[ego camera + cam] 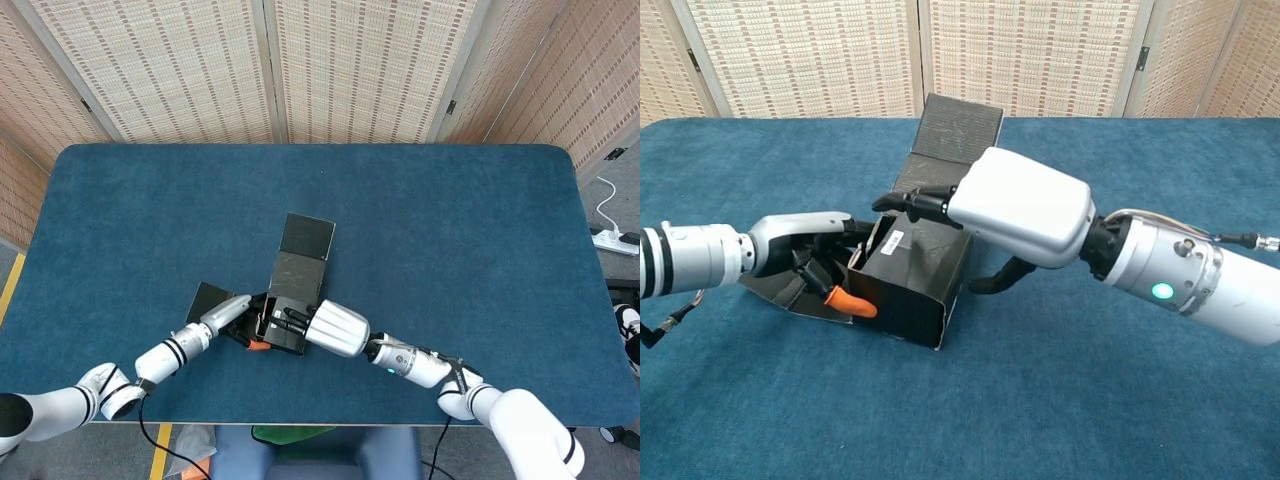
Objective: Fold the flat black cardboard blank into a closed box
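The black cardboard box stands partly folded on the blue table, near its front edge. Its long lid flap sticks up and away at the far side. A side flap lies flat on the cloth to the left. My left hand grips the box's left end, its orange-tipped finger pressed on the front wall. My right hand holds the box from above, dark fingers across the top and the thumb down its right side.
The blue table spreads wide to the right and behind the box. Woven screens stand behind the far edge. A white power strip lies on the floor at the right.
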`<action>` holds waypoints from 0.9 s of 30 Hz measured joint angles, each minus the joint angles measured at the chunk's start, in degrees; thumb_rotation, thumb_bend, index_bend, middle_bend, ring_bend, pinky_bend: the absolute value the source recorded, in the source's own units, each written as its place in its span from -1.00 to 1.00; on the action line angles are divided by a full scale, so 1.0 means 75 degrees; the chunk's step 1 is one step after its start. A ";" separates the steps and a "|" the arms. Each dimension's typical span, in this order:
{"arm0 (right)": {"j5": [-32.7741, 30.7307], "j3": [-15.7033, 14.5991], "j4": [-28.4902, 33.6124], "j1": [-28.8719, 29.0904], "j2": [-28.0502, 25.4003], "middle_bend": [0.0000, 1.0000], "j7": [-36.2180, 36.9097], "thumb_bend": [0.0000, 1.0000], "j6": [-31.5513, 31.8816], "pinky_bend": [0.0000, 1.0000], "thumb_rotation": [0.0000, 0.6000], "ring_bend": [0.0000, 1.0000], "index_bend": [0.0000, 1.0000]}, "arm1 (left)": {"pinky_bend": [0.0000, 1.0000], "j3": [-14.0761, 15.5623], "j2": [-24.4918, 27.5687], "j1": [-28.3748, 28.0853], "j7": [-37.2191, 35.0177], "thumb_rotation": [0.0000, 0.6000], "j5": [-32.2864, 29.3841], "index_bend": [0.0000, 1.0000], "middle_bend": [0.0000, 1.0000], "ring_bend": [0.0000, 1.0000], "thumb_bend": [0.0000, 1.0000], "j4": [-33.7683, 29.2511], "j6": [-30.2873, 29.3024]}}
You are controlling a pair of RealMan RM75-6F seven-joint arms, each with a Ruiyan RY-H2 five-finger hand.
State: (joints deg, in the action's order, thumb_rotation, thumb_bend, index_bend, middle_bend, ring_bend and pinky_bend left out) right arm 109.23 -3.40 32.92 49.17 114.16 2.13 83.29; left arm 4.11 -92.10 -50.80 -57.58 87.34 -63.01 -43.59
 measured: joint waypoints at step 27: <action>-0.0263 -0.0327 -0.1063 0.0079 0.0573 -0.35 0.0501 -0.80 -0.0034 1.00 1.00 0.46 -0.61 | 0.70 -0.0391 0.0120 0.0043 0.0827 1.00 -0.0389 -0.76 -0.58 0.17 -0.54 -0.0409 0.0720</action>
State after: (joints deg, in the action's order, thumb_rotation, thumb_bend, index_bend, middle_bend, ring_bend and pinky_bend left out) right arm 107.26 -5.85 24.95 49.76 118.46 5.89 83.03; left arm 1.18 -91.20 -50.47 -51.38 84.42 -66.08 -38.18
